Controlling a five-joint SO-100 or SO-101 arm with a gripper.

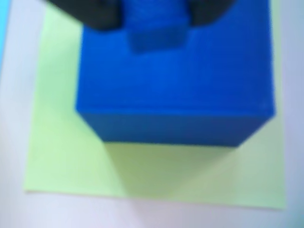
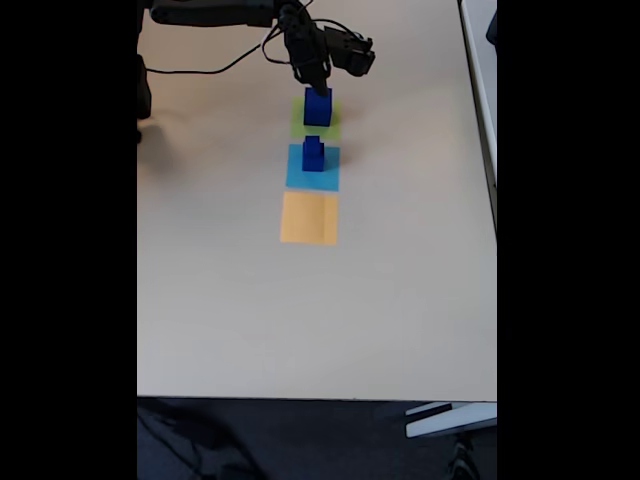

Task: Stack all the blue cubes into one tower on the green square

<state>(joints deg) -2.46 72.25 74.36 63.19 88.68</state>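
Large blue cube (image 1: 175, 90) sits on green square (image 1: 66, 156), near tabletop (image 2: 220, 300) far edge in fixed view. Smaller blue cube (image 1: 154, 26) held over its top face, end effector (image 1: 154, 14) clamped on it; contact with face unclear, wrist view blurred. Further blue cubes (image 2: 313, 153) stand stacked on light-blue square (image 2: 297, 175), just nearer. Orange square (image 2: 309, 218) bare. Judgement: tower started, second tier being placed, rest left.

The wrist view looks down from very near onto the green square (image 1: 66, 161). The fixed view looks from high, well back, over the whole tabletop (image 2: 300, 320); both share that square.
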